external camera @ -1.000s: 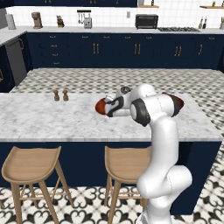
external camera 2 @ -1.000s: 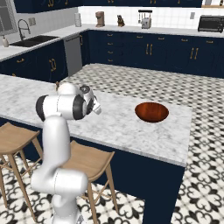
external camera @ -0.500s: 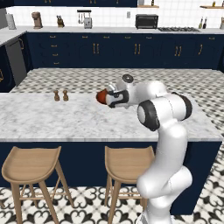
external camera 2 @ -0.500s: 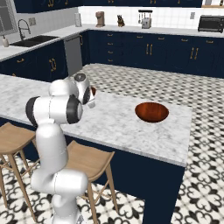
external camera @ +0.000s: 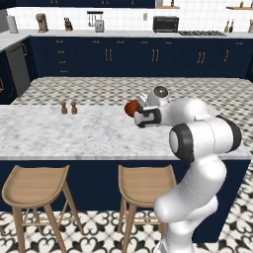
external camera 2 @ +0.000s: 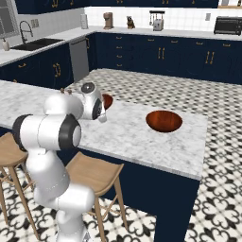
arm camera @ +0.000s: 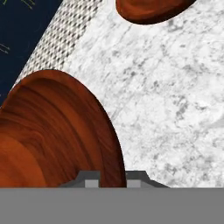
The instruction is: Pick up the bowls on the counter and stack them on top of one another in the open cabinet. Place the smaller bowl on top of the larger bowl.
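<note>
My gripper is shut on the rim of the smaller bowl, a glossy reddish-brown bowl held tilted just above the marble counter. The larger bowl, wider with a dark inside, rests upright on the counter to the right of the held one. The open cabinet is out of view.
Two small brown shakers stand on the counter left of the hand. Wooden stools sit under the counter's near edge. Navy base cabinets and a patterned floor lie beyond the counter.
The gripper has lifted the smaller bowl off the counter and tilted it, while the arm's elbow swung right. The larger bowl has stayed put.
</note>
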Robot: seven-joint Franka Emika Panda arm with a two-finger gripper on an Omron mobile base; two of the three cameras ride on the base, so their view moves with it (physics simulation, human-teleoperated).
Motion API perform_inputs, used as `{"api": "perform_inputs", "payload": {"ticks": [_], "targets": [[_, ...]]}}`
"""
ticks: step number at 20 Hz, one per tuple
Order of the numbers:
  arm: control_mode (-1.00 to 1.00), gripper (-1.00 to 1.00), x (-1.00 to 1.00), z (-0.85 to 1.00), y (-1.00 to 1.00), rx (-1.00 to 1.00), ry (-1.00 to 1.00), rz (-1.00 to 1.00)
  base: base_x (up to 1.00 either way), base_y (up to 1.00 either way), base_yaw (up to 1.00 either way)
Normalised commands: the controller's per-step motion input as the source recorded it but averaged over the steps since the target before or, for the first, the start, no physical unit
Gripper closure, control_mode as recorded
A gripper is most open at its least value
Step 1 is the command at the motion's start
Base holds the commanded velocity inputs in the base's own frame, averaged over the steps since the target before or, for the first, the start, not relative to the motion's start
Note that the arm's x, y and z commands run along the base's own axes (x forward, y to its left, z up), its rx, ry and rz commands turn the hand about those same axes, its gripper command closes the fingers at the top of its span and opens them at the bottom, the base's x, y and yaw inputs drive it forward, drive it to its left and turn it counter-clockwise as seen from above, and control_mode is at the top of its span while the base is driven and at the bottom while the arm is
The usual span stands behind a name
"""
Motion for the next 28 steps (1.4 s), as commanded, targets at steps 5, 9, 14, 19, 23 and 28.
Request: {"api": "perform_inputs", "payload": {"ticks": [5,9,14,19,23,28], "targets": [[-1.0,1.0,-0.31,0.28,-0.8,0.09,-0.04,-0.15,0.0,0.0,0.0],[-1.0,1.0,-0.15,0.16,-0.9,0.07,0.02,-0.14,0.0,0.0,0.0],[-1.0,1.0,-0.03,0.14,-0.79,0.04,0.01,-0.13,0.0,0.0,0.0],[-1.0,1.0,0.0,0.04,-0.73,0.02,0.02,-0.11,0.0,0.0,0.0],[-1.0,1.0,0.0,0.0,-0.88,0.06,0.02,-0.05,0.0,0.0,0.0],[-1.0,1.0,0.0,0.0,-0.83,0.14,0.0,-0.01,0.0,0.0,0.0]]}}
